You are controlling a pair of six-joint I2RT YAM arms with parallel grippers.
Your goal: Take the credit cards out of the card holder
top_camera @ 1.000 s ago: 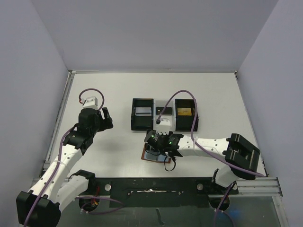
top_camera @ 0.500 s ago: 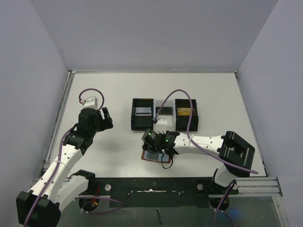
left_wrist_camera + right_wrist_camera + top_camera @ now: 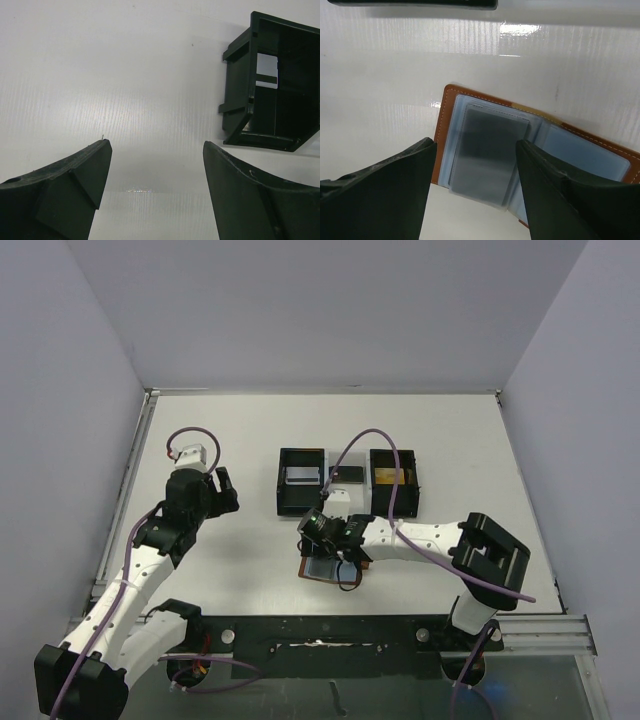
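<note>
Black fingers [image 3: 70,182] of the left gripper [image 3: 155,146] stand spread wide with nothing between them. They hang over the bare white table [image 3: 125,55], well to the left of the tray [image 3: 282,485]. From the left wrist, only the tray's left compartment shows, off to the upper right of the fingers.

The tray has three compartments in a row, the outer two black and the middle one white. A pale card [image 3: 301,476] lies in its left compartment, a dark card [image 3: 348,475] in the small middle one and a gold card [image 3: 390,477] in the right one.

The holder [image 3: 580,150] lies open and flat on the table just on the near side of the tray, below its middle compartment. Its brown leather edge with pale stitching frames blue-grey pockets. A grey card [image 3: 487,150] sits over the left-hand pocket, its lower edge reaching past the holder's rim.

The right gripper [image 3: 475,143] is directly over the holder, on the near side of the tray. Its fingers [image 3: 385,190] are apart, one to each side of the grey card, and pinch nothing. Whether the tips touch the holder I cannot tell. The right arm reaches in from the right of the tray.
</note>
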